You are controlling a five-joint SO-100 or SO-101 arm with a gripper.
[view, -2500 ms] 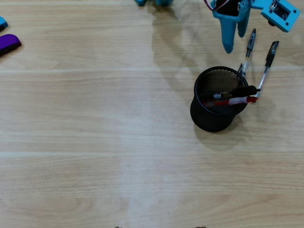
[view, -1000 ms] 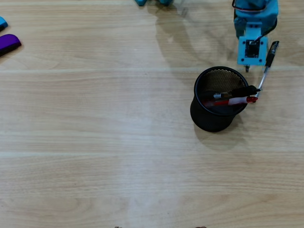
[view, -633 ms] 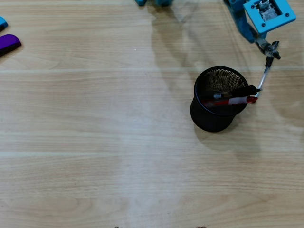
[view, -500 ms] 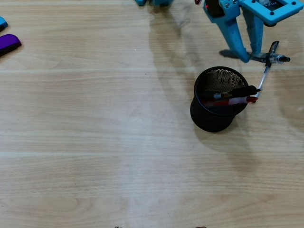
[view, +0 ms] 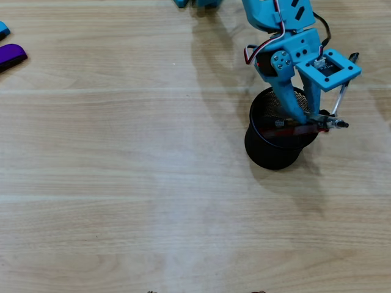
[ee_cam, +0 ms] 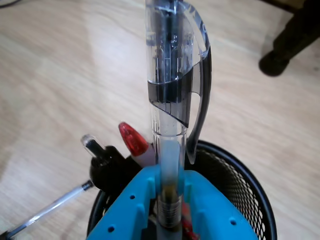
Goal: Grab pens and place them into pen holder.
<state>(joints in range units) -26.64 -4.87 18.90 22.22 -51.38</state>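
Clear-barrelled pen (ee_cam: 172,100) clenched in pincer (ee_cam: 167,200) over mesh pen holder (ee_cam: 240,180); placing step. Next: release it.

Bright, even light; soft shadows, glare on the table (ee_cam: 107,47).

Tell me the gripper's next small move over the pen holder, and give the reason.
Probably open the jaws and let go. In the wrist view the gripper clamps a clear-barrelled pen upright directly over the black mesh pen holder, where a red-capped pen and a black pen already stand. The overhead view also puts the gripper above the holder's rim, so a release should drop it there.
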